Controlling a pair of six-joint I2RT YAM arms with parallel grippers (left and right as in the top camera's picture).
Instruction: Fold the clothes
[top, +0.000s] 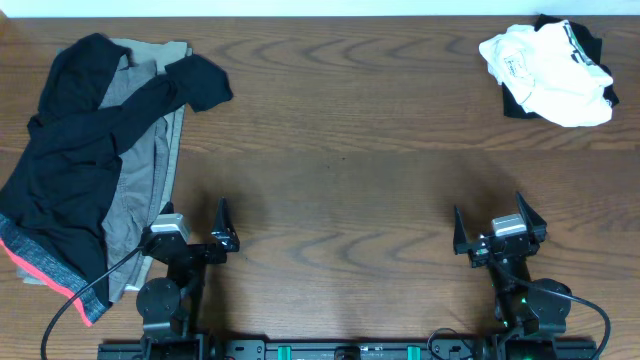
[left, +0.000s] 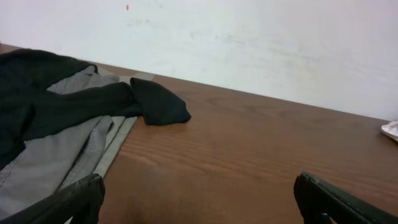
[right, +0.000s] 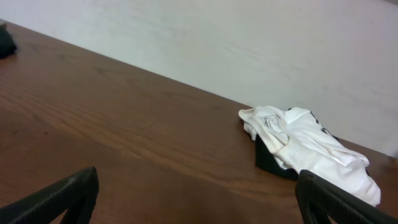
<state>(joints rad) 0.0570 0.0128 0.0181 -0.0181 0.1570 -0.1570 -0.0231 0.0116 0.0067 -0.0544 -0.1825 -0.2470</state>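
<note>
The clothes lie in two heaps. At the left, a black garment (top: 80, 150) (left: 74, 102) sprawls over a grey one (top: 140, 190) (left: 56, 155), with a red-hemmed dark piece (top: 40, 265) at the near corner. At the far right, a crumpled white T-shirt (top: 550, 70) (right: 311, 146) rests on a black piece (top: 520, 105) (right: 267, 158). My left gripper (top: 192, 208) (left: 199, 186) stands open at the front, just right of the left heap, holding nothing. My right gripper (top: 490, 208) (right: 198, 180) is open and empty too, well short of the white T-shirt.
The brown wooden table (top: 340, 120) stretches bare between the two heaps. A pale wall rises behind its far edge. Both arm bases and their cables sit at the front edge.
</note>
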